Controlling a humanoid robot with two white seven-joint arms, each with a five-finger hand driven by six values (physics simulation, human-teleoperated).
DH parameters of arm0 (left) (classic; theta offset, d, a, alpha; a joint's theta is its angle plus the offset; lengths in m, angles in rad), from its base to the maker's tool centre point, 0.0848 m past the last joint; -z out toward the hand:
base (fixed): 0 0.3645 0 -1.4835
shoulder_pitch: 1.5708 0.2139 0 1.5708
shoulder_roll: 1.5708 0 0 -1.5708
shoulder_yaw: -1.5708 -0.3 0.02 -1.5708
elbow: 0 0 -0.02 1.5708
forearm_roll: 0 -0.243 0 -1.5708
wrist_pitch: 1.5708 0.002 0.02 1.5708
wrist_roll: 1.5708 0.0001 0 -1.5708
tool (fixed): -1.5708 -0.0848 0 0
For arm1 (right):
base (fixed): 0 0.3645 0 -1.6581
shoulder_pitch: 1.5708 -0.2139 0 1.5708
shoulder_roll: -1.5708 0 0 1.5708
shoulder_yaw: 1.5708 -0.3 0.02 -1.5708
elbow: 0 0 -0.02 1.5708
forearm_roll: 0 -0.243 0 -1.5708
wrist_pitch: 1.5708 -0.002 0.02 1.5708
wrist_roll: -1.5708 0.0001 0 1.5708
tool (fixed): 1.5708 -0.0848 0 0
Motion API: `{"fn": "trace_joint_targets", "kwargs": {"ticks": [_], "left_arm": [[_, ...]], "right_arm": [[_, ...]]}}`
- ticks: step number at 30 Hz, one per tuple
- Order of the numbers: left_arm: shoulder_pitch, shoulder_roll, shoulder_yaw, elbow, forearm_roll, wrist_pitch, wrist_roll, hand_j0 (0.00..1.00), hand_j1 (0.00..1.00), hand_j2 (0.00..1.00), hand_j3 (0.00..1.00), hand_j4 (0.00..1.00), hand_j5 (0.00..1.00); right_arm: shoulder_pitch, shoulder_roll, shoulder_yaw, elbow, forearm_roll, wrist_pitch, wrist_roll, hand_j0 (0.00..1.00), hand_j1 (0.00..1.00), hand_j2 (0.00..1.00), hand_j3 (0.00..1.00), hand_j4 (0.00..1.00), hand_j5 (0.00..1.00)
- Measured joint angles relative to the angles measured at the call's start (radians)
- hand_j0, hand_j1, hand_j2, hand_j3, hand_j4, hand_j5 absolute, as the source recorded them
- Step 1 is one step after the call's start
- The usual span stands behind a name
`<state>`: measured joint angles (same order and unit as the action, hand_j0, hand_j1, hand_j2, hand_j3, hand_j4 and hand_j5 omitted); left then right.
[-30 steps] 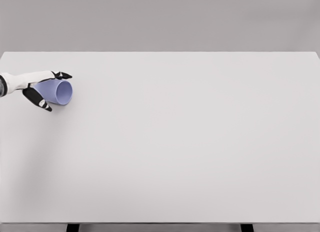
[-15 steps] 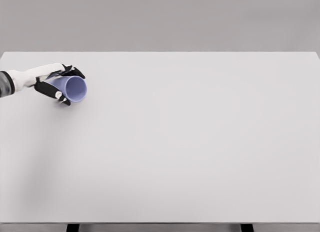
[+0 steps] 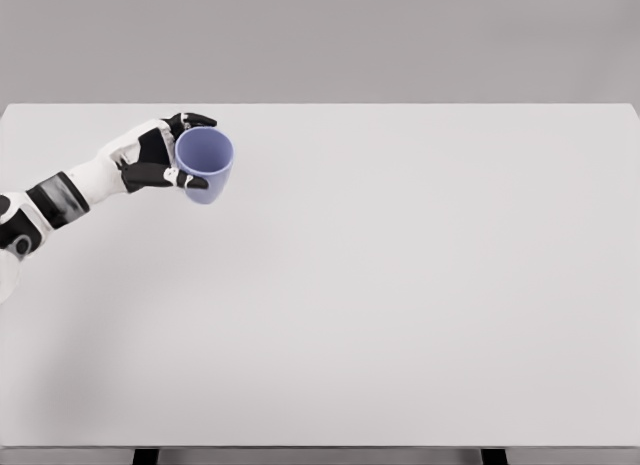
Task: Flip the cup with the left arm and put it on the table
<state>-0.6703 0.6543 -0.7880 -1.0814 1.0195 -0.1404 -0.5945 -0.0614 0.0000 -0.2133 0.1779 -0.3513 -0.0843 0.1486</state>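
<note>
The cup (image 3: 205, 163) is pale blue-violet and is seen with its open mouth turned up and toward the camera, the interior visible, the body tapering downward to a narrower base. It sits over the far left part of the worktop (image 3: 400, 285), near the far edge and the left edge; whether its base touches the surface cannot be told from this view. The left robot hand (image 3: 165, 157) is grasping the cup from its left side: one dark finger (image 3: 192, 118) curls over the far rim, and another lies across the near side of the wall just below the rim. The white forearm, with a dark band, runs from the hand down to the left edge of the worktop. The worktop is a plain white rectangle against a grey backdrop, with two dark legs showing under its near edge.
</note>
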Motion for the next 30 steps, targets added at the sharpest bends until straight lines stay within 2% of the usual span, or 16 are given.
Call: {"fn": "trace_joint_targets", "kwargs": {"ticks": [7,12,13,14,17,30], "left_arm": [[0.029,-0.093,0.005,0.102,0.032,0.063,0.014,0.53,0.53,0.53,0.53,0.53,0.53],[0.044,-0.112,0.025,0.12,0.072,0.069,0.016,0.55,0.55,0.55,0.55,0.55,0.55],[0.044,-0.114,0.026,0.122,0.073,0.07,0.016,0.61,0.61,0.61,0.61,0.61,0.61],[0.043,-0.115,0.025,0.123,0.071,0.07,0.016,0.73,0.73,0.73,0.73,0.73,0.73],[0.043,-0.116,0.013,0.124,0.051,0.071,0.013,0.99,0.99,0.99,0.99,0.99,0.99],[0.043,-0.105,0.003,0.123,0.027,0.059,0.015,1.0,1.0,1.0,1.0,1.0,1.0]], "right_arm": [[0.0,0.0,0.0,0.0,0.0,0.0,0.0,1.0,1.0,1.0,1.0,1.0,1.0],[0.0,0.0,0.0,0.0,0.0,0.0,0.0,1.0,1.0,1.0,1.0,1.0,1.0],[0.0,0.0,0.0,0.0,0.0,0.0,0.0,1.0,1.0,1.0,1.0,1.0,1.0],[0.0,0.0,0.0,0.0,0.0,0.0,0.0,1.0,1.0,1.0,1.0,1.0,1.0],[0.0,0.0,0.0,0.0,0.0,0.0,0.0,1.0,1.0,1.0,1.0,1.0,1.0],[0.0,0.0,0.0,0.0,0.0,0.0,0.0,1.0,1.0,1.0,1.0,1.0,1.0]]}}
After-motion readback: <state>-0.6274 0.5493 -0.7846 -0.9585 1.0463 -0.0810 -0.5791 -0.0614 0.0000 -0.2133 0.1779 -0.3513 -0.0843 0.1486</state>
